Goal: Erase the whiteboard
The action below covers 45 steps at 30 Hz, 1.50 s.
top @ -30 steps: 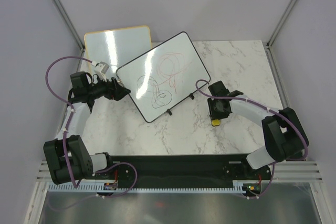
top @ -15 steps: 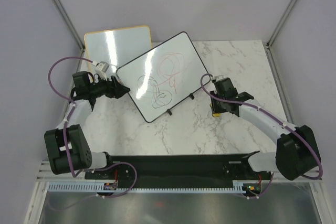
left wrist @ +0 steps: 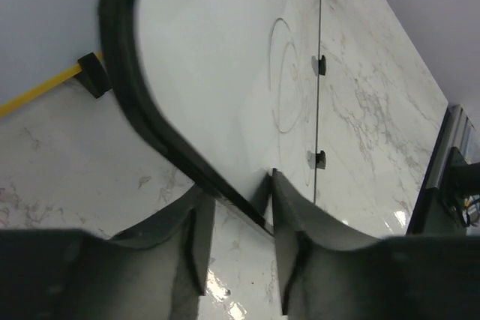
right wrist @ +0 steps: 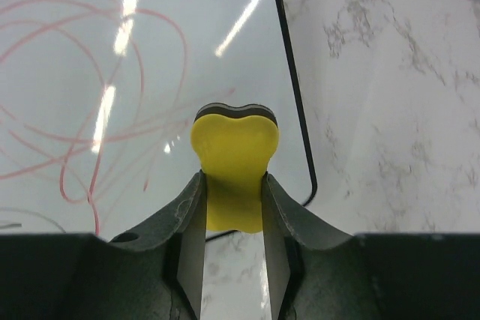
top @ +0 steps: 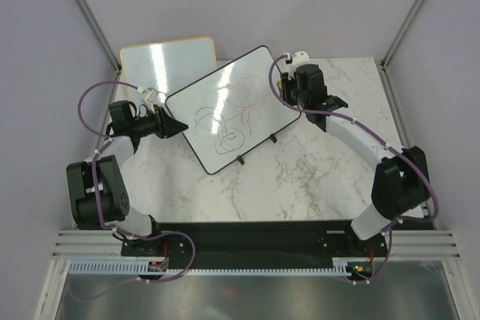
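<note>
The whiteboard (top: 255, 73), black-framed, sits tilted mid-table with red and dark scribbles on it. My left gripper (top: 178, 127) is at its left corner. In the left wrist view the gripper (left wrist: 236, 198) is closing across the board's black frame (left wrist: 142, 121), one fingertip on each side of the edge. My right gripper (top: 291, 99) hovers over the board's right edge, shut on a yellow eraser (right wrist: 234, 162). In the right wrist view the eraser lies over the white surface (right wrist: 112, 5), just inside the frame, beside red scribbles (right wrist: 90, 133).
A smaller orange-framed board (top: 169, 61) lies at the back left, partly under the big board. Two small black feet (top: 240, 160) stick out from the big board's near edge. Marble table (top: 330, 177) spreads right and front. Grey walls enclose the back and sides.
My right arm has swung the eraser from the table right of the board up to the board's right edge. My left gripper is closing on the board's left corner.
</note>
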Each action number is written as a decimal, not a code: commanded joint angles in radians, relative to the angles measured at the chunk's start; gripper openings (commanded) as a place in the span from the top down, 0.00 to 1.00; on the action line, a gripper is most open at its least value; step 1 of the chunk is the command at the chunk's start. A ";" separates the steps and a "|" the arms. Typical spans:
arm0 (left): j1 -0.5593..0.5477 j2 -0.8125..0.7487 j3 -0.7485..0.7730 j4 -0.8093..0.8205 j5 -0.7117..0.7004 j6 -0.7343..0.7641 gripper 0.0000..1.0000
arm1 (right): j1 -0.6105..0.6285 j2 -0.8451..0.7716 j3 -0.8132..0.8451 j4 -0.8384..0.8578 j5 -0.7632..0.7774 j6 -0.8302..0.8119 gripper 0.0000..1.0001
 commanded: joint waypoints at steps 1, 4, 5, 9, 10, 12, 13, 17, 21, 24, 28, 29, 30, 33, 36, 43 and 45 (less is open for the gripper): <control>0.001 -0.015 0.036 0.032 0.043 0.053 0.64 | 0.000 0.156 0.134 0.150 -0.050 -0.043 1.00; 0.003 0.000 0.060 -0.027 0.050 0.109 0.84 | 0.012 0.274 0.250 0.196 -0.051 -0.040 1.00; 0.003 0.006 0.068 -0.044 0.050 0.120 0.91 | 0.019 0.298 0.293 0.214 -0.029 -0.047 1.00; 0.001 0.034 0.100 -0.089 0.040 0.170 0.98 | 0.069 0.416 0.392 0.243 0.006 -0.107 1.00; 0.003 0.038 0.103 -0.101 0.035 0.178 0.98 | 0.081 0.430 0.408 0.246 0.008 -0.106 1.00; 0.001 0.043 0.114 -0.116 0.026 0.195 0.98 | 0.092 0.454 0.438 0.254 0.008 -0.103 1.00; 0.003 0.045 0.117 -0.129 0.020 0.199 0.98 | 0.112 0.470 0.439 0.263 0.015 -0.110 1.00; 0.003 0.043 0.134 -0.155 0.014 0.222 0.98 | 0.173 0.516 0.439 0.285 0.034 -0.124 1.00; -0.002 0.042 0.145 -0.164 0.011 0.221 0.98 | 0.270 0.591 0.465 0.291 0.038 -0.126 1.00; -0.006 0.034 0.145 -0.170 0.000 0.226 0.98 | 0.360 0.638 0.499 0.289 0.032 -0.147 1.00; -0.008 0.037 0.146 -0.173 -0.016 0.224 0.98 | 0.433 0.663 0.543 0.262 0.055 -0.162 1.00; -0.008 0.034 0.149 -0.173 -0.014 0.222 0.98 | 0.431 0.660 0.541 0.262 0.071 -0.152 1.00; -0.008 0.034 0.149 -0.175 -0.014 0.222 0.98 | 0.427 0.651 0.536 0.263 0.089 -0.152 1.00; -0.008 0.037 0.152 -0.175 -0.012 0.219 0.98 | 0.395 0.628 0.514 0.256 0.155 -0.152 1.00; -0.008 0.037 0.152 -0.176 -0.014 0.221 0.98 | 0.320 0.594 0.482 0.234 0.189 -0.103 1.00; -0.008 0.034 0.159 -0.182 -0.025 0.230 0.98 | 0.123 0.545 0.398 0.210 0.213 -0.044 1.00; -0.008 0.032 0.159 -0.185 -0.026 0.238 0.98 | 0.097 0.536 0.389 0.209 0.210 -0.047 1.00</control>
